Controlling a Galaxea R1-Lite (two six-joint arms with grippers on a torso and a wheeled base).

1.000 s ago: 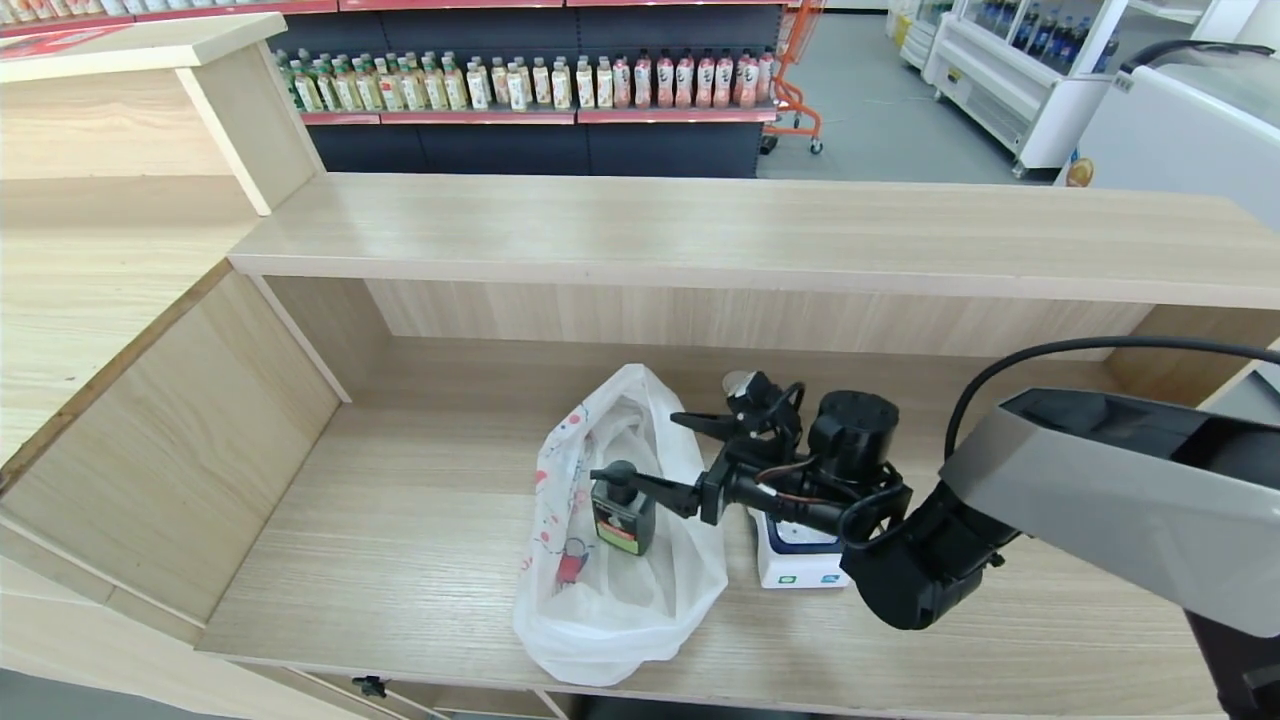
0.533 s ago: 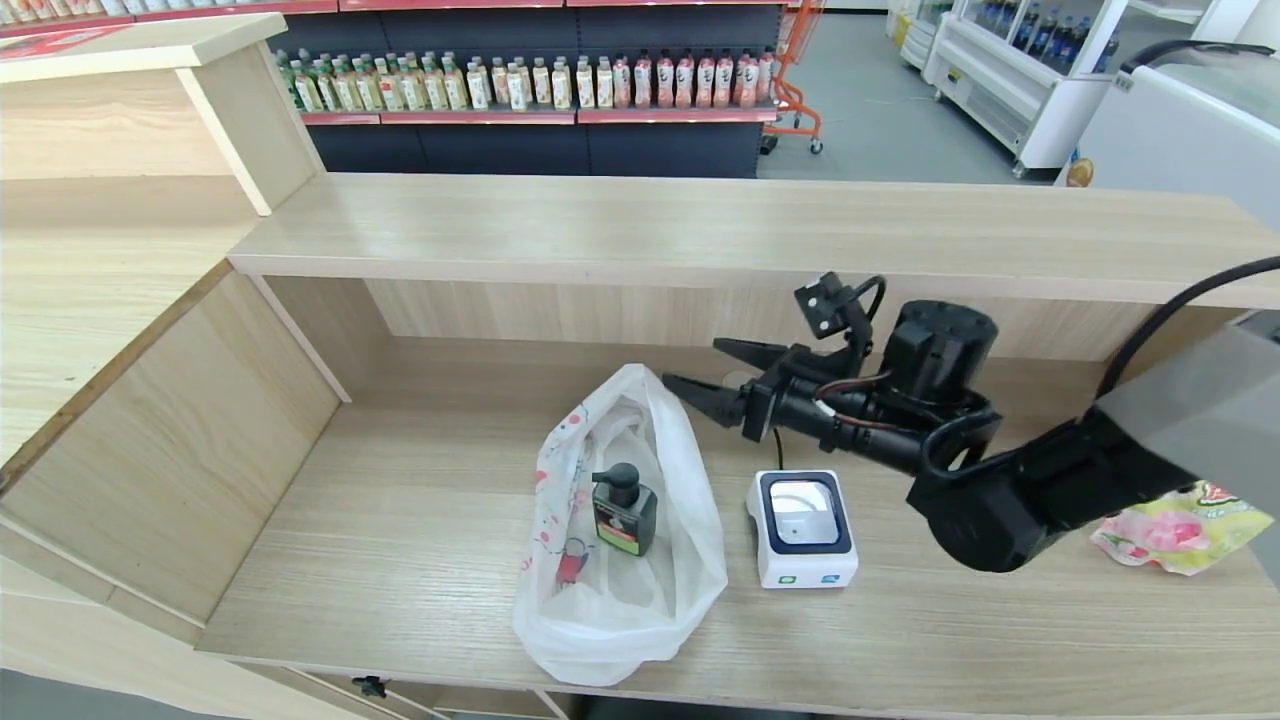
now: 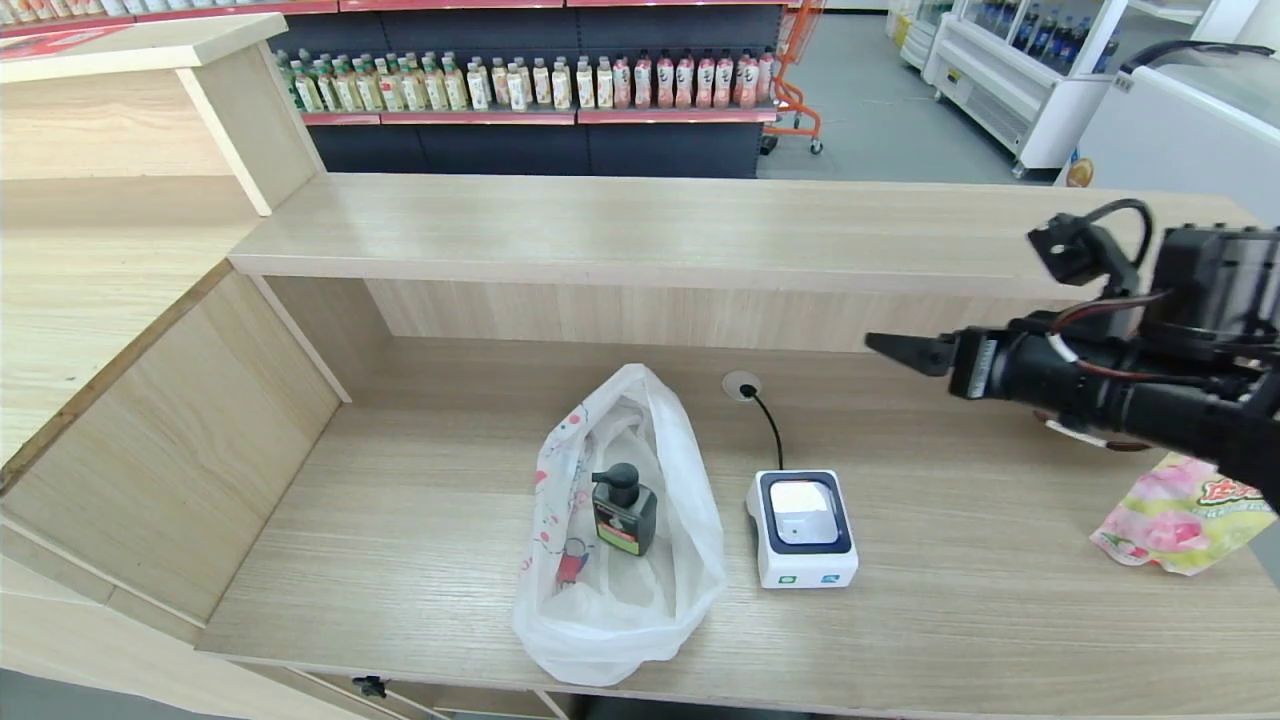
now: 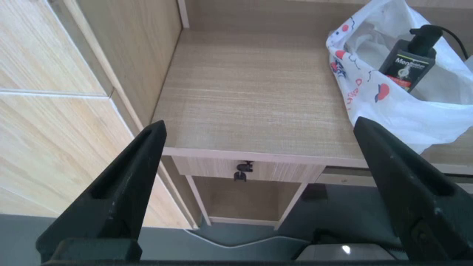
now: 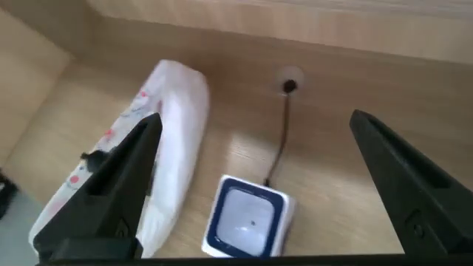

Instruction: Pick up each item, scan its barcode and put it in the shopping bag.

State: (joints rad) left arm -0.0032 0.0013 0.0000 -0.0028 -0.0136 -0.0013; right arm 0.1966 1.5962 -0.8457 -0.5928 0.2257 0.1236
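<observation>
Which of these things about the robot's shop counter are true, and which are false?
1. The pump bottle stands inside the shopping bag. True.
2. The right gripper is holding the pouch. False: it is open and empty, up above the counter, and the pouch lies on the counter.
3. The scanner sits between the bag and the pouch. True.
4. The bag is on the robot's right of the scanner. False: it is on the robot's left of it.
5. The left gripper is shut on something. False: it is open and holds nothing.
</observation>
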